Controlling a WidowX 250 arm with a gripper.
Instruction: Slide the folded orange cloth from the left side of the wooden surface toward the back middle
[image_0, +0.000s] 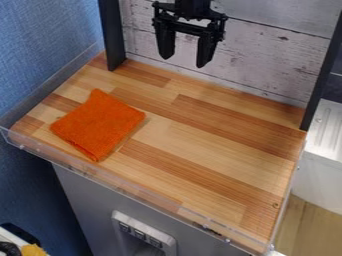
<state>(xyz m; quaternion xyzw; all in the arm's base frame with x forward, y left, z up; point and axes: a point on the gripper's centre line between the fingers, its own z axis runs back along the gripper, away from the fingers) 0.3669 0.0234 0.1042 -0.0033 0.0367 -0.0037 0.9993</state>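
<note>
Camera view: from the open, empty black gripper (184, 60), high before the plank backboard (267, 56), the folded orange cloth (98, 124) lies lower and leftward in frame, flat on the wooden countertop (200, 135).

One orange cloth (98, 124) left, one black gripper (184, 61) far, two dark posts (112, 35), one wooden countertop (214, 137).

arm (193, 7) cropped at top, yellow item (33, 250) at bottom
</note>
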